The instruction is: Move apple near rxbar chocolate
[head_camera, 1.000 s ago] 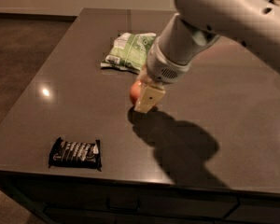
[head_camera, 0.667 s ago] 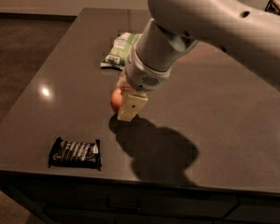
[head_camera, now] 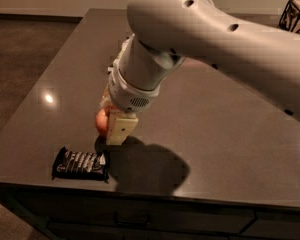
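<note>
Since a second ago, the arm has swung forward and left, bringing its load from mid-counter toward the front edge. Its gripper (head_camera: 114, 131) is starting to open around the apple (head_camera: 102, 122), low over the dark countertop (head_camera: 225, 134), with one cream finger (head_camera: 122, 128) showing on the fruit's right side. Just below and to the left lies the rxbar chocolate (head_camera: 81, 164), close to the apple but apart from it.
</note>
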Controlling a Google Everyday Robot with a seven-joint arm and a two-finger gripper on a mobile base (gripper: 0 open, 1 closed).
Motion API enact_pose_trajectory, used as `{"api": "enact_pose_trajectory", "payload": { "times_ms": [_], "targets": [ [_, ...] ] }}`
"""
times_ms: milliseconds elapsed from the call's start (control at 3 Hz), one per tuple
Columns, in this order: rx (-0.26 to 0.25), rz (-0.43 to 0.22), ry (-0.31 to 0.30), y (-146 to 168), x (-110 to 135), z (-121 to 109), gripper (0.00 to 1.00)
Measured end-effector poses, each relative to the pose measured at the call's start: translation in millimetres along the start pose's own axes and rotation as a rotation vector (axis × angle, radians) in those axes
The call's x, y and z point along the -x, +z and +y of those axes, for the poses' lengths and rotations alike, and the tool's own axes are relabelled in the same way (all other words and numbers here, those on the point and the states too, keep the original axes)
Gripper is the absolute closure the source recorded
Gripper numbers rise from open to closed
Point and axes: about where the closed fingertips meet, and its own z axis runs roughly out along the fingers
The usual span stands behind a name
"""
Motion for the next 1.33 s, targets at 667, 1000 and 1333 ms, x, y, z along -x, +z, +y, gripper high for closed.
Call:
{"api": "enact_pose_trajectory", "payload": {
  "times_ms": [667, 1000, 1333],
  "targets": [
    [0.01, 0.004, -0.029, 7.8, 4.1, 3.6, 0.4],
    [0.007, 0.006, -0.032, 6.3, 5.5, 4.2, 0.17],
    [0.004, 0.008, -0.035, 4.6, 7.1, 4.9, 0.0]
  ]
}}
